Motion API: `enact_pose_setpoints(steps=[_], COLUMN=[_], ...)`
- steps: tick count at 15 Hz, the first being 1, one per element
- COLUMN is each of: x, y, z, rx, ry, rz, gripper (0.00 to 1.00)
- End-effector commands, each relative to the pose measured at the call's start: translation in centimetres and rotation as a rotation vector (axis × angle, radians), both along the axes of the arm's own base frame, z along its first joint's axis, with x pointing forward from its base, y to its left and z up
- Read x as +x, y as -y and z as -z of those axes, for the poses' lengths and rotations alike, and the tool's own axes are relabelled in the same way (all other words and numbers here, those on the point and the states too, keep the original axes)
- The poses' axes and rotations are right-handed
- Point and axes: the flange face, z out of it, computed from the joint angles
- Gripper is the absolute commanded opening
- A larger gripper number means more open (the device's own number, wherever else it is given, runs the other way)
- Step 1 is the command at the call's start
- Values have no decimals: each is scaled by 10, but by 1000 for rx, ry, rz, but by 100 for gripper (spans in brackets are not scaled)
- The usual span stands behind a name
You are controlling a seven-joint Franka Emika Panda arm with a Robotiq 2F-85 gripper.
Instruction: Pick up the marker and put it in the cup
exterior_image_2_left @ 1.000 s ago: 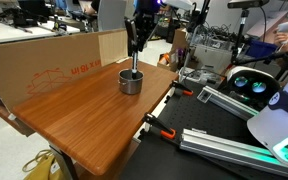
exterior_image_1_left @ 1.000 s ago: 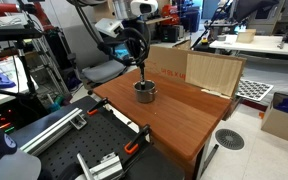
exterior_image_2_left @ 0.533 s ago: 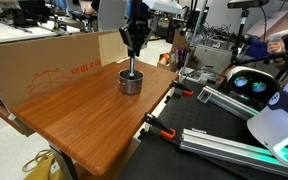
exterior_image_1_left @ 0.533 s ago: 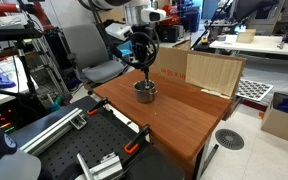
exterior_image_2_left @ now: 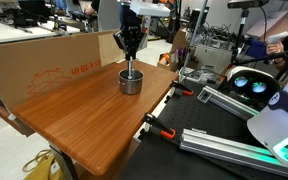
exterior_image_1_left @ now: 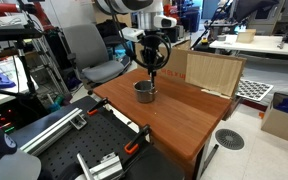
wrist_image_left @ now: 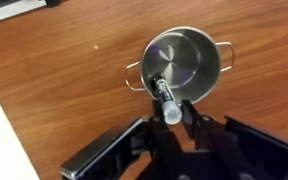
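The small grey metal cup (exterior_image_1_left: 144,91) (exterior_image_2_left: 131,81) stands on the wooden table, near the cardboard panels. The black marker (exterior_image_2_left: 132,70) stands leaning inside the cup, its whitish end up. In the wrist view the marker (wrist_image_left: 161,94) rises from the cup (wrist_image_left: 191,62) floor and its whitish end lies between my fingers. My gripper (exterior_image_1_left: 150,68) (exterior_image_2_left: 130,58) (wrist_image_left: 172,116) hangs straight above the cup, open, with a gap beside the marker's tip.
Cardboard panels (exterior_image_1_left: 212,72) (exterior_image_2_left: 44,62) stand along the table's far edge behind the cup. The black board beside the table carries orange clamps. An office chair (exterior_image_1_left: 89,55) and cluttered benches surround the table.
My gripper has lowered toward the cup and shifted a little sideways. The marker has been lowered into the cup.
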Motion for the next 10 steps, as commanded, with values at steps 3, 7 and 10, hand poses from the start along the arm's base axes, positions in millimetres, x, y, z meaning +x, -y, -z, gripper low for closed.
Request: enact_pose_setpoints(steps=[3,7,10], x=[12,14,14], y=[0,0,0], z=[2,1,-1], rx=[-46,-48,-44], ry=[-47,-53,-56], rz=[-14,-19,-22], gripper=[68,96,100])
